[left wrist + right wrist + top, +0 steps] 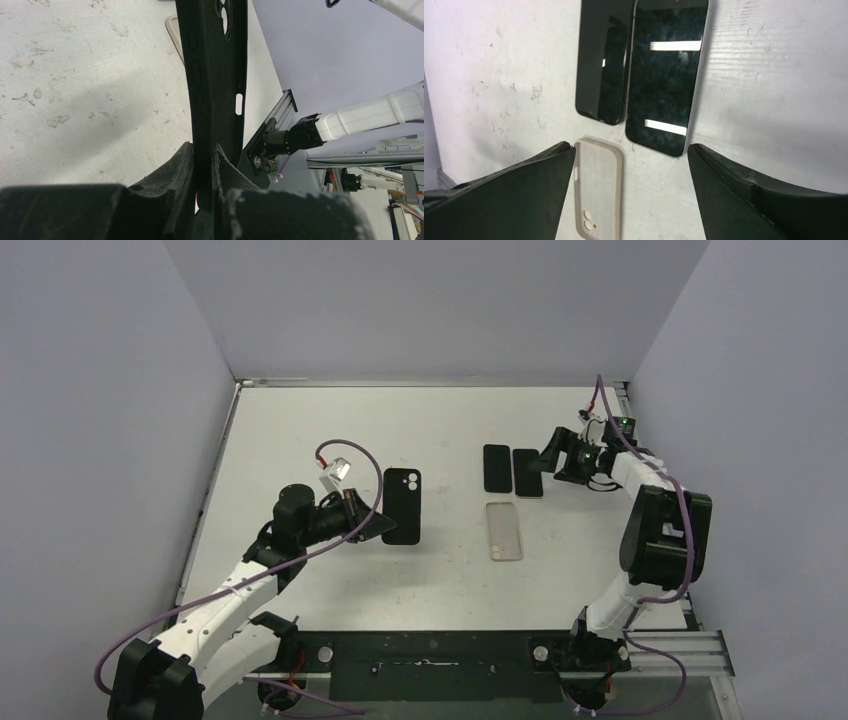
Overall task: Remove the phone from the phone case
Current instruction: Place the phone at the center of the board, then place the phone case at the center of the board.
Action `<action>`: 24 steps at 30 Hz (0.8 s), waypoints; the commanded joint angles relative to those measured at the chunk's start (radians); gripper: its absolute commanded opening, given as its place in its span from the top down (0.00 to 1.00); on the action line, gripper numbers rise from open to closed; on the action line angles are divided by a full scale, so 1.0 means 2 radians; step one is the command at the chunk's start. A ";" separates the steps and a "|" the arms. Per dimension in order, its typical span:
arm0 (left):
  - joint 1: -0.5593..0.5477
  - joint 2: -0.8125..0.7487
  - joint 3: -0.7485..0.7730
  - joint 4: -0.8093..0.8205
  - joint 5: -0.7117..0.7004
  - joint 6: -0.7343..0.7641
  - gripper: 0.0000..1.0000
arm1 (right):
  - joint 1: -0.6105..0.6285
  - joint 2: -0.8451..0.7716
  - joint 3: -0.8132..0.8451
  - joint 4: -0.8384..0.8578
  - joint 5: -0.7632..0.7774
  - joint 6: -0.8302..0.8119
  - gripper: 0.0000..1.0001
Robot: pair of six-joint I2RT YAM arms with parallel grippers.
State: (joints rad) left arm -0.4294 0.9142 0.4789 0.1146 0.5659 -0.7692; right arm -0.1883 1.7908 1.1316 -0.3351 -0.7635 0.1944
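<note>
My left gripper (385,525) is shut on the lower edge of a black phone case (403,505) and holds it up off the table. In the left wrist view the case (215,75) stands edge-on between my left gripper's jaws (205,150), and light shows through its camera and side cutouts. Two black phones lie face up side by side at the back right (497,468) (527,472). My right gripper (548,455) is open and empty just right of them. Its wrist view shows both phones (604,60) (666,75) ahead of the right gripper (630,150).
An empty beige phone case (504,531) lies flat on the table in front of the two phones, also in the right wrist view (596,195). Grey walls close the table on the left, back and right. A metal rail (680,645) runs by the right arm's base.
</note>
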 commanded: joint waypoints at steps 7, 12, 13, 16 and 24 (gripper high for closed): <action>-0.006 0.015 0.031 0.031 0.012 -0.002 1.00 | 0.111 -0.234 -0.098 0.022 0.045 0.072 0.11; -0.016 0.024 0.028 0.053 -0.003 -0.025 1.00 | 0.253 -0.311 -0.149 0.109 0.094 0.206 0.12; -0.019 0.026 0.028 0.055 -0.008 -0.027 1.00 | 0.281 -0.318 -0.153 0.123 0.107 0.229 0.12; -0.025 0.029 0.027 0.065 -0.018 -0.034 1.00 | 0.356 -0.326 -0.156 0.153 0.150 0.274 0.13; -0.054 0.035 0.024 0.097 -0.036 -0.044 1.00 | 0.461 -0.283 -0.135 0.164 0.207 0.285 0.18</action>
State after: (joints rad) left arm -0.5083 0.9848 0.4908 0.1982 0.5255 -0.8452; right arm 0.6914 1.1828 0.8207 -0.0784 -0.4431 0.7097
